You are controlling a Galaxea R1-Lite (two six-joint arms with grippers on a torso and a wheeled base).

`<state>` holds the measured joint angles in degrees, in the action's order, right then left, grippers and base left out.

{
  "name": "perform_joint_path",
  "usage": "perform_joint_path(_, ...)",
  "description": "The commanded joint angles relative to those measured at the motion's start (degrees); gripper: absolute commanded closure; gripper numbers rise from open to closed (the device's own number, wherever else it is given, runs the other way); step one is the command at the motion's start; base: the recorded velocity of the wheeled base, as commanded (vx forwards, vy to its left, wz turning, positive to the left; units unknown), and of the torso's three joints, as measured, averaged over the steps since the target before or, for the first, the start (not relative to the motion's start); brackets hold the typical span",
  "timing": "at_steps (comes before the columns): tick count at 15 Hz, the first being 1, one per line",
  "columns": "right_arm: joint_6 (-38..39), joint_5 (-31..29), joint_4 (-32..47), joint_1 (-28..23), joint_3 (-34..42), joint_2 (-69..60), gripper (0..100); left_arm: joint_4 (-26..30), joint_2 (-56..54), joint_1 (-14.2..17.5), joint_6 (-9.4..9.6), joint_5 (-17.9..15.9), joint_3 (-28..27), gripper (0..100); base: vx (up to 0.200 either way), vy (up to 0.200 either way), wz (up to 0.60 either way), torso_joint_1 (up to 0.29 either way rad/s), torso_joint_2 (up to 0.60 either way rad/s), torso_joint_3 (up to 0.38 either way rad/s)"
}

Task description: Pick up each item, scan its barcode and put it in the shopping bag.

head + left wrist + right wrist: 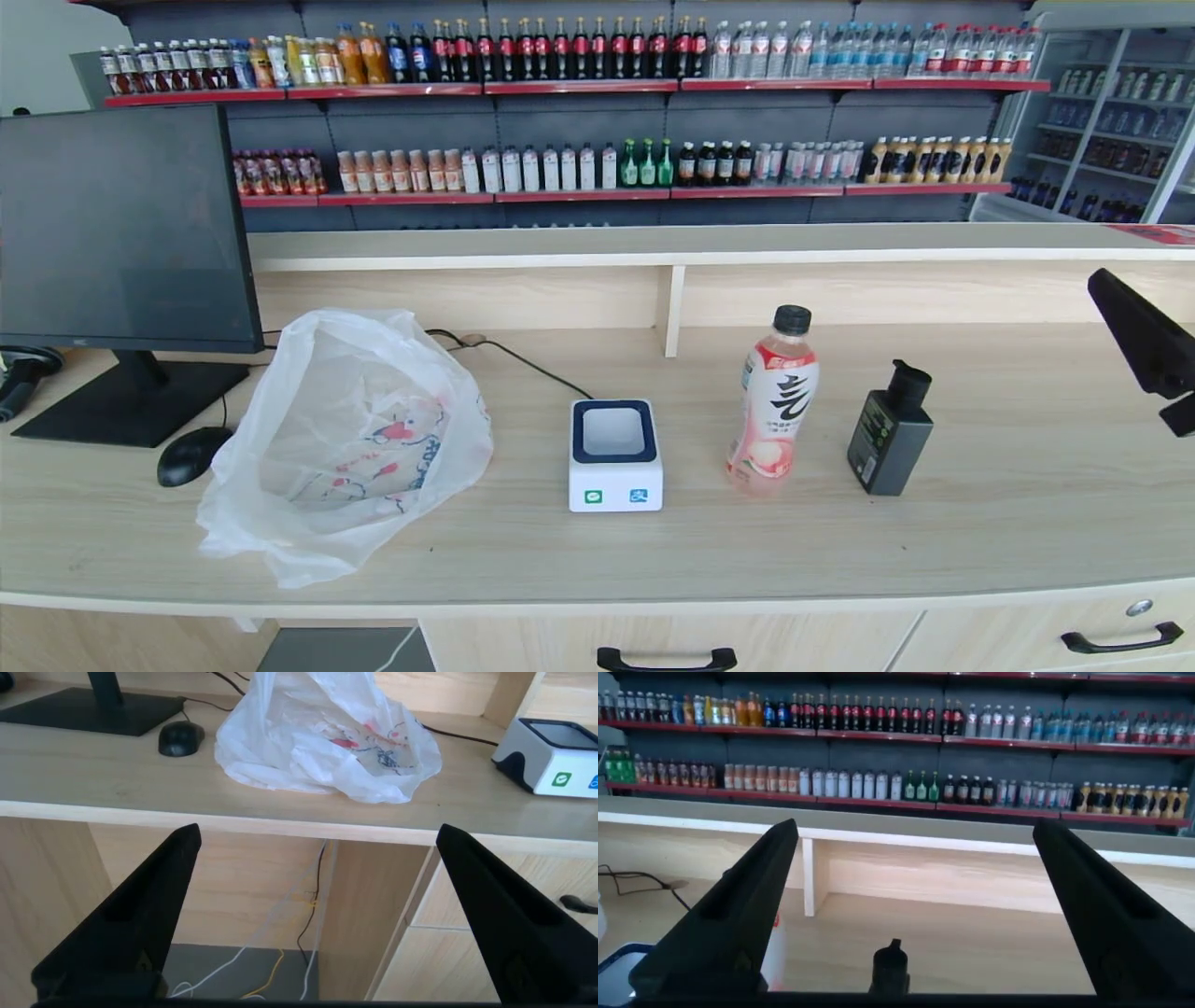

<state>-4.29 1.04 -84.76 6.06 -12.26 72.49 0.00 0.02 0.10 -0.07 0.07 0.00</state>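
A pink drink bottle with a black cap stands upright on the wooden counter, right of the white barcode scanner. A dark flat bottle stands just right of the pink one; its cap shows between my right gripper's fingers. The white plastic shopping bag lies open left of the scanner. My right gripper hovers open above the counter at the far right, apart from both bottles. My left gripper is open, held low in front of the counter's edge, facing the shopping bag.
A monitor on its stand and a black mouse occupy the counter's left end. A cable runs behind the bag. A raised ledge with a divider backs the counter. Drawers with black handles sit below the front edge.
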Motion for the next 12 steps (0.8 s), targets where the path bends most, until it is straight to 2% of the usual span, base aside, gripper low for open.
perform_joint_path(1,-0.02,-0.07,-2.43,1.85,-1.89,12.42,0,0.00,-0.02,-0.01,-0.01,0.01,0.00,0,0.000,0.000,0.00,0.000,0.00,0.000)
perform_joint_path(7,0.07,-0.95,-2.43,9.85,-6.11,22.00,0,0.00,-0.02,-0.10,-0.01,0.01,0.00,0,0.000,0.000,0.00,0.000,0.00,0.000)
perform_joint_path(12,1.74,-3.50,-2.43,10.82,-7.34,23.49,0,0.00,-0.02,-0.01,-0.01,0.01,0.00,0,0.000,0.000,0.00,0.000,0.00,0.000)
